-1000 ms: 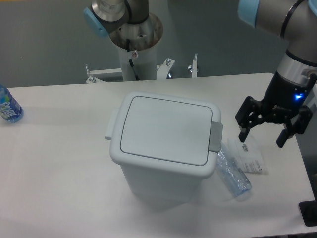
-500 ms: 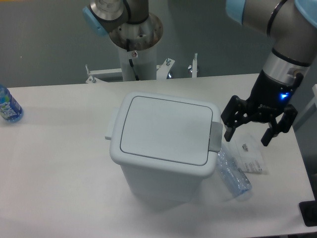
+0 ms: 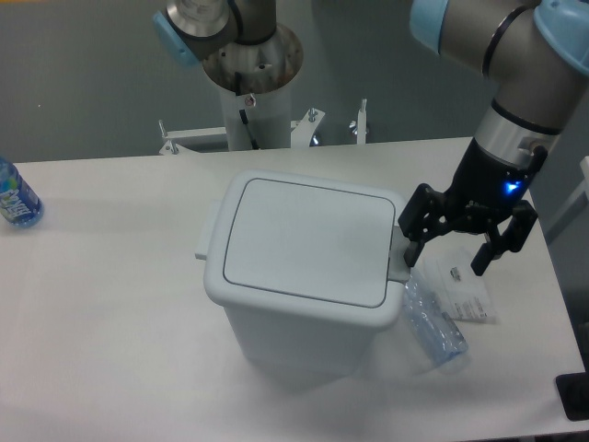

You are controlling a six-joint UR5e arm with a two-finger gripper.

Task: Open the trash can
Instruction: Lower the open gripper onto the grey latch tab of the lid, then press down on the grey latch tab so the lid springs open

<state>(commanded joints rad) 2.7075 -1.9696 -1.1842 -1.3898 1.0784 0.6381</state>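
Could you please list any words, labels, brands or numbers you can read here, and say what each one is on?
None can be read.
Blue bottle label: print too blurred to read.
Clear packet beside the trash can: dark marks, too small to read.

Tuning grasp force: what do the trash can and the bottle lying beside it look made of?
Trash can: looks like moulded plastic, pale grey-white, matte, with rounded corners and a soft sheen on the lid. Bottle: probably thin clear plastic, see-through with a bluish tint, body looking crumpled.
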